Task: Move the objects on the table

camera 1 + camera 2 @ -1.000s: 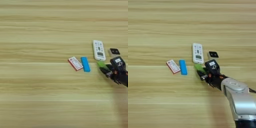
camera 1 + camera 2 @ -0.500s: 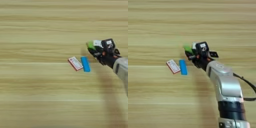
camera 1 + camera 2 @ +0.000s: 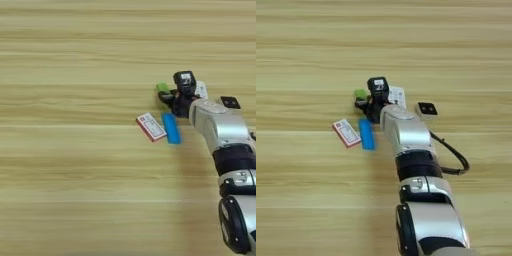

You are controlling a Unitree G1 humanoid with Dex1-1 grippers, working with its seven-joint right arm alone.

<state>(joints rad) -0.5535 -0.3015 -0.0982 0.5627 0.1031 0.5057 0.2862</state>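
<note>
The right gripper [image 3: 167,95] pinches the green bar [image 3: 162,88] just above the table [image 3: 75,175], with the white remote [image 3: 397,96] partly hidden behind it, the blue bar [image 3: 171,128] beside the card box [image 3: 150,126], and the black-topped block [image 3: 426,109] to the right.

Arm [image 3: 406,135] has swung in from the table's right edge toward the middle, now reaching up from the bottom edge and covering most of the remote [image 3: 397,95], which lay fully exposed 1.0 s ago. Gripper [image 3: 167,96] has travelled from right of the blue bar [image 3: 171,128] to a spot beyond it. Green bar [image 3: 162,87] has moved with the gripper: earlier near the remote's near end, now left of the remote, beyond the blue bar and clear of it.
</note>
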